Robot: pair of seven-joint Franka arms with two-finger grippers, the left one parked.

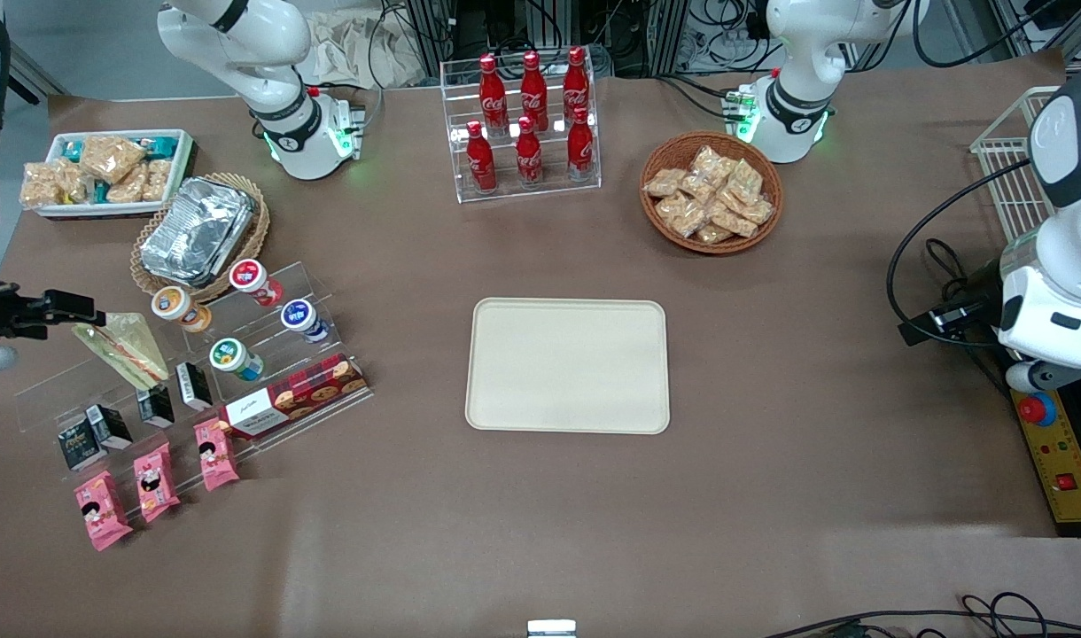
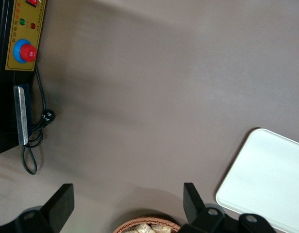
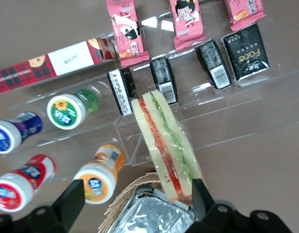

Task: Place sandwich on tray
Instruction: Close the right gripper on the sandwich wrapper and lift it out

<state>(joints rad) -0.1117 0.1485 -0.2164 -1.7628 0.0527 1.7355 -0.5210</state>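
Observation:
The sandwich [image 1: 122, 352], a clear-wrapped triangular wedge with pale bread and red and green filling, lies on the upper step of a clear acrylic stand [image 1: 266, 297] toward the working arm's end of the table. In the right wrist view the sandwich [image 3: 166, 145] reaches between the fingers, its wide end close to one finger [image 3: 198, 194]. My right gripper [image 1: 78, 312] hovers at the sandwich's wide end, also seen in the wrist view [image 3: 135, 198], with its fingers wide apart and holding nothing. The cream-beige tray [image 1: 567, 365] lies flat and bare at the table's middle.
The stand also carries yogurt cups [image 1: 175, 306], small black cartons [image 1: 156, 404], a cookie box [image 1: 292, 396] and pink snack packs [image 1: 155, 480]. A wicker basket with a foil container [image 1: 195, 232] sits beside the gripper. A cola bottle rack [image 1: 527, 120] and a snack basket [image 1: 711, 192] stand farther back.

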